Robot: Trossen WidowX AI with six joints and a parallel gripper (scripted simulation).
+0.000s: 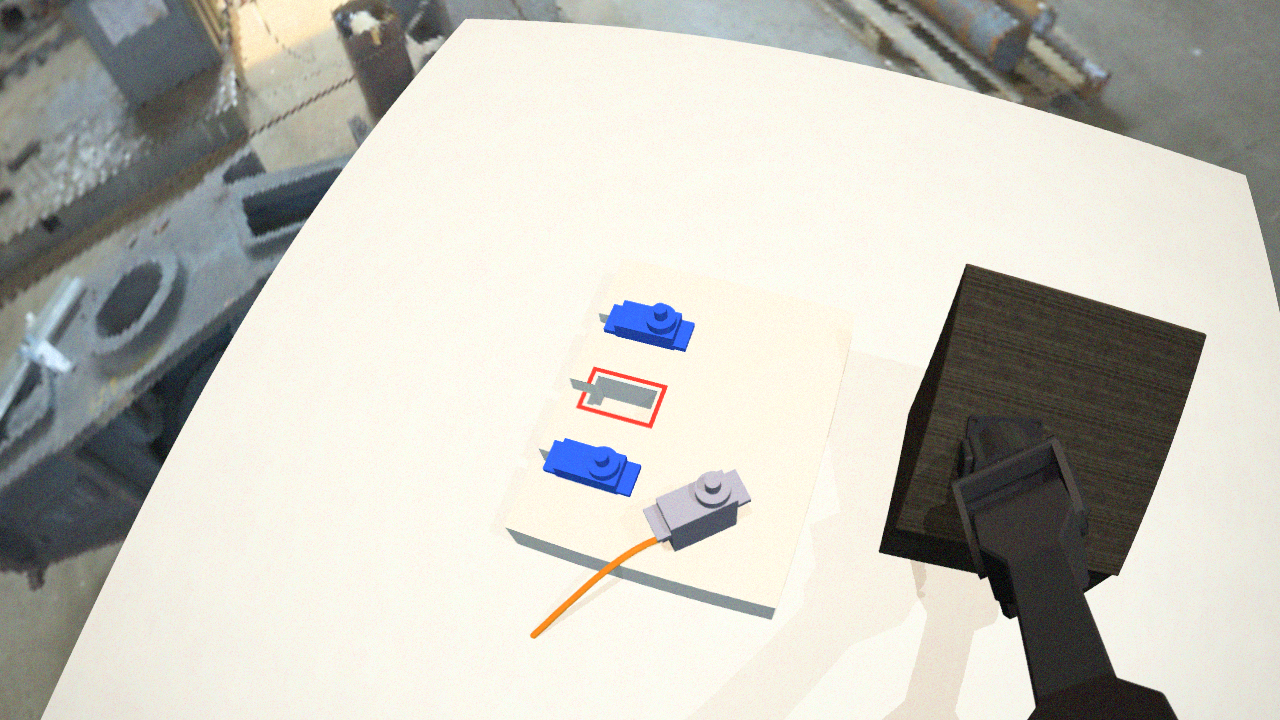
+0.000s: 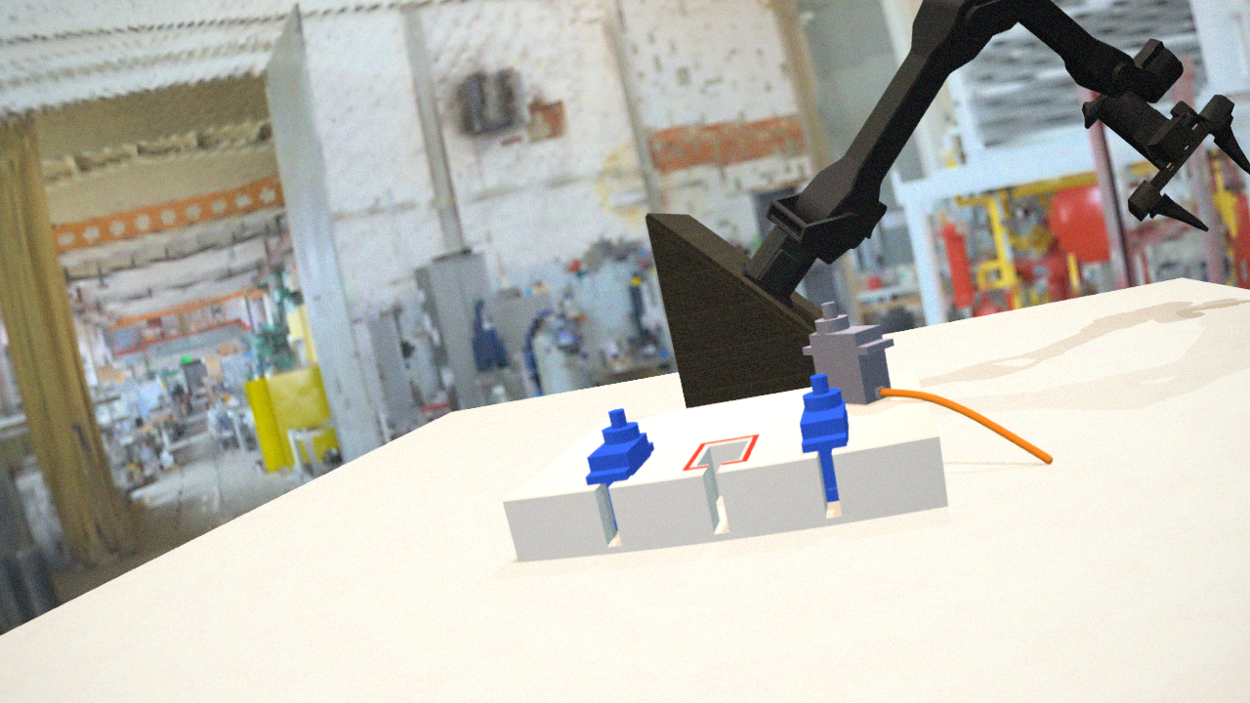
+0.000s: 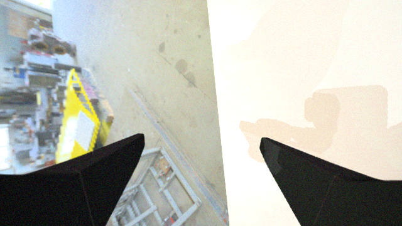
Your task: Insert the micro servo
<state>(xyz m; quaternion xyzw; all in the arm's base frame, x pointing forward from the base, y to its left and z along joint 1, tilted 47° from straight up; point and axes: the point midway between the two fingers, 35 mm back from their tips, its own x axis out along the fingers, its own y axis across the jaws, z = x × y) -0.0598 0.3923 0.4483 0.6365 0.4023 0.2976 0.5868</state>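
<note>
From the top view, a pale deck lies on the cream table, with two blue servos seated in its outer pockets and a red-outlined empty pocket between them, its side notch opening toward the deck's left edge. The loose grey micro servo stands on the deck's near corner, just beside the nearer blue servo, shaft up, and its orange cable trails off the deck edge onto the table. A dark block carries the arm, which reaches out of the lower frame edge. From the exterior view, the grey servo sits upright on top of the deck, not in any pocket, its cable arcing down to the table. The end effector hangs high above the table, well apart from the servo, fingers spread wide with nothing between them. From the wrist view, the two dark fingertips stand far apart, over the table edge and the floor beyond, and the arm's shadow falls on the table.
</note>
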